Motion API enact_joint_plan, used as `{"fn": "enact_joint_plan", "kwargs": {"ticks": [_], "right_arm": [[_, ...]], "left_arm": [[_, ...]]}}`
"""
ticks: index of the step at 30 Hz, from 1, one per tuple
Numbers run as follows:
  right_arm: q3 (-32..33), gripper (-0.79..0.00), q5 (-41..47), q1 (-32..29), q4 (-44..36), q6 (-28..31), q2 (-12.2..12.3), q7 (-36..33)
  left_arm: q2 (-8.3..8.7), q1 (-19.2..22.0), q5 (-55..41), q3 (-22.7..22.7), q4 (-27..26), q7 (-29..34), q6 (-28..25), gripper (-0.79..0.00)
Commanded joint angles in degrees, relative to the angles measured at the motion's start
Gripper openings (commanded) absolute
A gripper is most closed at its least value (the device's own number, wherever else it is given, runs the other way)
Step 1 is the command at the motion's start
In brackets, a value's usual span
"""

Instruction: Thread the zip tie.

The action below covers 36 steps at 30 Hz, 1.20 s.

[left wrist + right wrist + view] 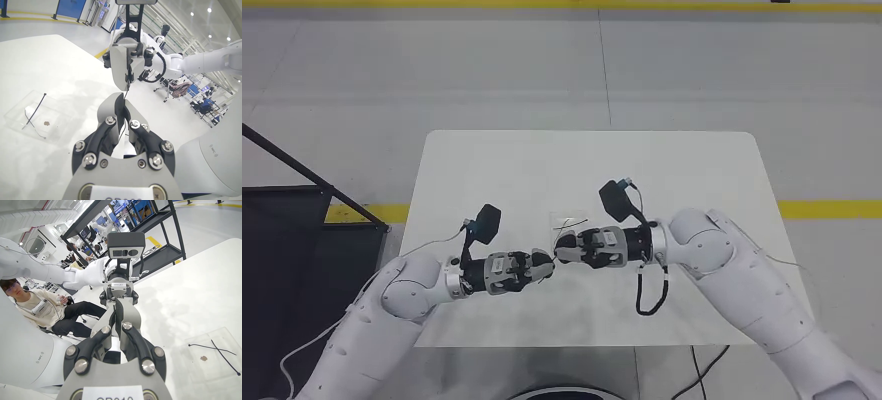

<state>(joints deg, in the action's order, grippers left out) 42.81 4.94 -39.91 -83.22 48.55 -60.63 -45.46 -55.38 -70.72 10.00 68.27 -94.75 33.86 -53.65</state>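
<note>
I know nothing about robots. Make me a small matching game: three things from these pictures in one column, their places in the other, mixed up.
1. held zip tie
2. spare zip ties
3. clear tray

A. on the white table
B. crossed inside the tray
C. gripped by left gripper and right gripper

Pairs: 1-C, 2-B, 3-A.

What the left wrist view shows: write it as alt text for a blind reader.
The left gripper and the right gripper meet tip to tip above a white table, both shut on one thin black zip tie. A clear tray nearby holds two spare ties.
</note>
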Motion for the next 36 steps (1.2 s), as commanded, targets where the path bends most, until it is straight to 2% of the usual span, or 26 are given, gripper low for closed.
{"fn": "enact_joint_plan", "kwargs": {"ticks": [1,2,14,17,23,28,34,36], "right_arm": [[0.3,-0.139,0.1,-0.1,0.1,-0.4,-0.1,0.2],[0.5,0.0,0.0,-0.2,0.2,-0.4,-0.1,0.5],[4.7,0.0,-3.1,-7.6,0.2,5.4,1.1,6.0],[5.0,-0.003,-6.5,-9.5,-0.6,6.1,0.8,9.9],[3.8,-0.16,-18.2,-12.4,-0.9,3.2,-1.3,23.2],[1.9,-0.185,-26.1,-12.5,0.5,1.3,-3.2,31.4],[0.9,-0.265,-31.4,-12.5,2.5,0.4,-4.7,37.0],[0.9,-0.336,-32.2,-12.5,2.9,0.4,-5.0,37.6]], "left_arm": [[0.03,0.0,-0.3,0.0,0.2,-0.3,-0.2,-0.785],[0.03,0.1,-0.6,0.0,0.3,-0.5,-0.4,-0.785],[-0.4,0.3,-5.7,0.3,3.1,-7.1,-2.1,-0.785],[-0.7,0.5,-6.5,0.1,3.8,-9.4,-2.7,-0.785],[-1.5,0.8,-5.4,-1.0,3.9,-13.2,-2.0,-0.785],[-2.06,1.1,-3.8,-2.1,3.8,-14.6,-1.1,-0.785],[-2.43,1.4,-3.2,-2.5,4.1,-15.5,-0.9,-0.785],[-2.53,1.4,-3.1,-2.5,4.2,-15.7,-0.7,-0.785]]}}
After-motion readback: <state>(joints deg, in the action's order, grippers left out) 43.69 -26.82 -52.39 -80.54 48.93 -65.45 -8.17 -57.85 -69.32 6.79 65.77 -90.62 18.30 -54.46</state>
